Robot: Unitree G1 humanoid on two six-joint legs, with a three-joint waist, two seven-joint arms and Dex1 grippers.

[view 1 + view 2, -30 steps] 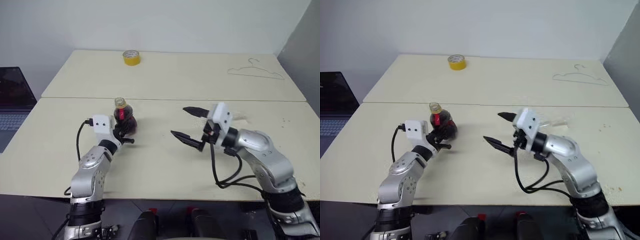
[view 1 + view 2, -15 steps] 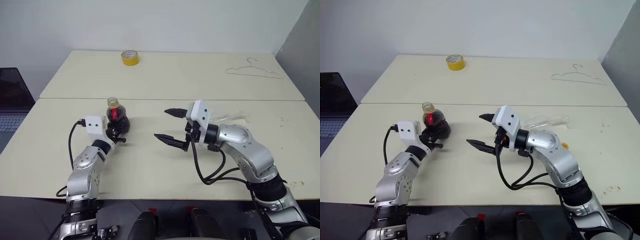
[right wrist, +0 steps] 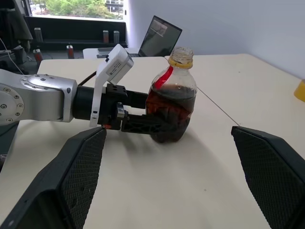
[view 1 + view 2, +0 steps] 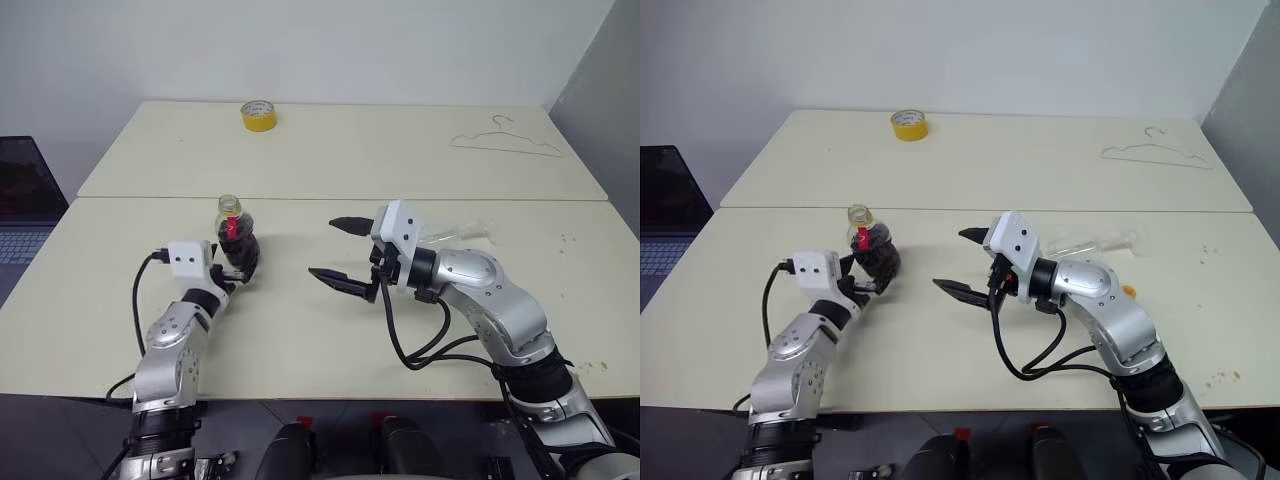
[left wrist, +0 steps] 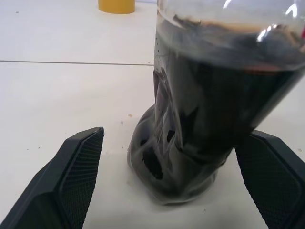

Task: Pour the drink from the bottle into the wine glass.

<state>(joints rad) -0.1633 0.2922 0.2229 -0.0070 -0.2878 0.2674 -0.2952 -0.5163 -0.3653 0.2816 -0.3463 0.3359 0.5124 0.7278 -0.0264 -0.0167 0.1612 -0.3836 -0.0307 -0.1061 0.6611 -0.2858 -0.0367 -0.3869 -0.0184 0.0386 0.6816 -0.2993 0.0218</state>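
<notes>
The bottle [image 4: 237, 243] stands upright on the table's left half, its cap off and the dark drink [image 3: 170, 107] filling most of its body. My left gripper [image 5: 172, 138] is open; its fingers [image 5: 76, 171] flank the bottle's base with a gap on each side. My right gripper [image 4: 322, 247] hovers open a short way right of the bottle, pointing at it. A clear object that I take for the wine glass [image 4: 1092, 242] seems to lie on its side behind my right forearm, partly hidden.
A yellow tape roll [image 4: 258, 115] sits on the far table, and a wire hanger [image 4: 505, 141] lies at its right end. A laptop [image 4: 22, 200] stands off the table's left edge. A small orange bit [image 4: 1127, 291] lies by my right arm.
My left gripper has opened and let go of the bottle, which now stands on the table. My right gripper moved left toward the bottle, then held still.
</notes>
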